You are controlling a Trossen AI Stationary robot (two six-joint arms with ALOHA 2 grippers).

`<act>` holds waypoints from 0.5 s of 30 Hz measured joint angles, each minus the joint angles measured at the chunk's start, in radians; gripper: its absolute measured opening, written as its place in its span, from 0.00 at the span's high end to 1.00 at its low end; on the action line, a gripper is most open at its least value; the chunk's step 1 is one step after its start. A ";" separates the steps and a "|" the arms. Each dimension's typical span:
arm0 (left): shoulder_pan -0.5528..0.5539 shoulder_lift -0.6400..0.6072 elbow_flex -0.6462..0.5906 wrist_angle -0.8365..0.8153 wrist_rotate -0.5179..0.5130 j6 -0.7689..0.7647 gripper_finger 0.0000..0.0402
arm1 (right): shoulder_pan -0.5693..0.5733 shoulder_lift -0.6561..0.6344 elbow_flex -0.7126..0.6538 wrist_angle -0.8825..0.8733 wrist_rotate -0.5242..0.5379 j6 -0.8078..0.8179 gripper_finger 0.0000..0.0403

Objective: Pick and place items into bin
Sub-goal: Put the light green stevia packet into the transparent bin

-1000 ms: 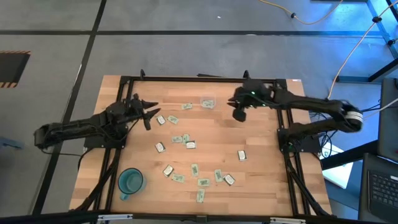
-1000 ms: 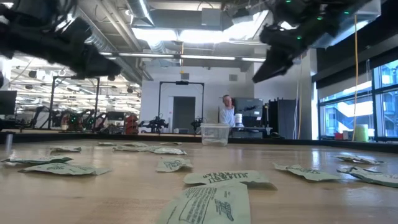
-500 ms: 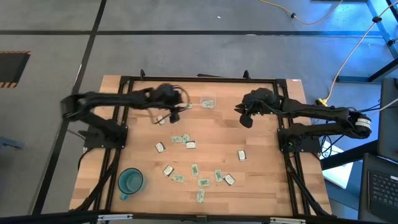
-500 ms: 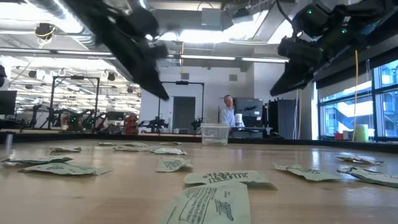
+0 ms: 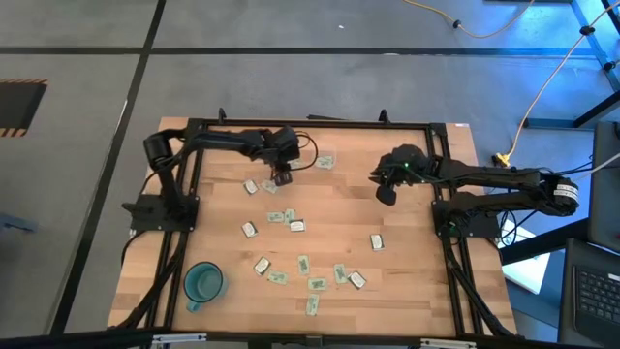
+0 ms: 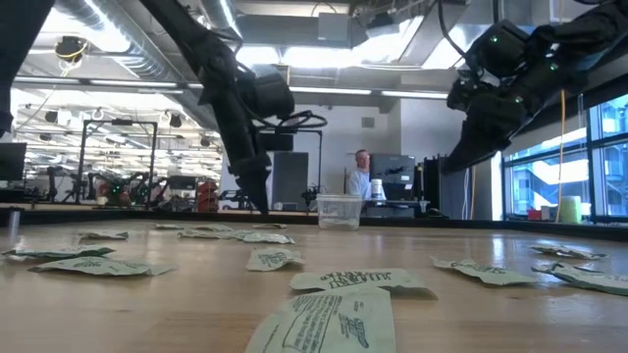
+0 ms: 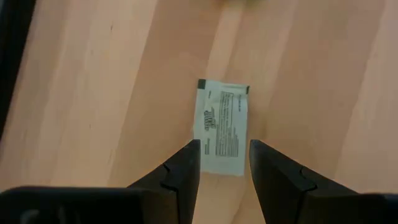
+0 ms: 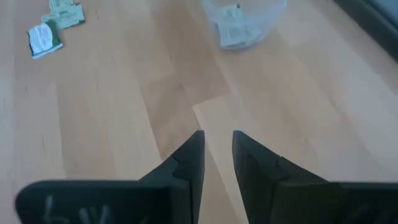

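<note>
Several small flat packets (image 5: 291, 221), pale green and white, lie scattered flat on the wooden table. My left gripper (image 7: 224, 148) is open and points steeply down over one white packet (image 7: 222, 127) near the table's far middle. Its fingertips stand on either side of that packet's near end, and no touch shows. The clear bin (image 5: 324, 159) stands just right of it at the far edge, with a packet inside (image 8: 233, 31). My right gripper (image 8: 216, 140) hangs above bare wood right of the bin, slanting down, its fingers a narrow gap apart with nothing between them.
A teal cup (image 5: 203, 282) stands at the near left corner. Most packets lie in the table's middle and near half (image 5: 310, 281). The black frame rails (image 5: 184, 194) run along the table's left, right and far sides. Bare wood lies between bin and right gripper.
My left gripper has swung from the table's left edge toward the far middle, reaching out, tipping steeply down and sinking over the white packet beside the bin. My right gripper has sunk lower and drifted a little toward the near and right edges. The packets have not moved.
</note>
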State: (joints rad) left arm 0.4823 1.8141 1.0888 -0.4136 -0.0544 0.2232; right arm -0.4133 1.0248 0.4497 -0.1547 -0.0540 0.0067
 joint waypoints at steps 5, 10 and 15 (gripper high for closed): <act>0.006 0.016 0.000 -0.041 -0.008 0.000 0.67 | 0.000 0.000 -0.015 -0.005 0.000 0.016 0.78; 0.005 0.017 0.000 -0.084 -0.035 -0.002 0.67 | 0.000 0.000 -0.015 0.002 0.000 0.014 0.78; 0.005 0.017 -0.001 -0.053 -0.040 -0.016 0.67 | 0.000 0.000 -0.015 0.002 0.000 0.013 0.78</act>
State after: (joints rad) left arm 0.4877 1.8309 1.0882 -0.4661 -0.0944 0.2074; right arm -0.4133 1.0248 0.4351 -0.1528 -0.0540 0.0193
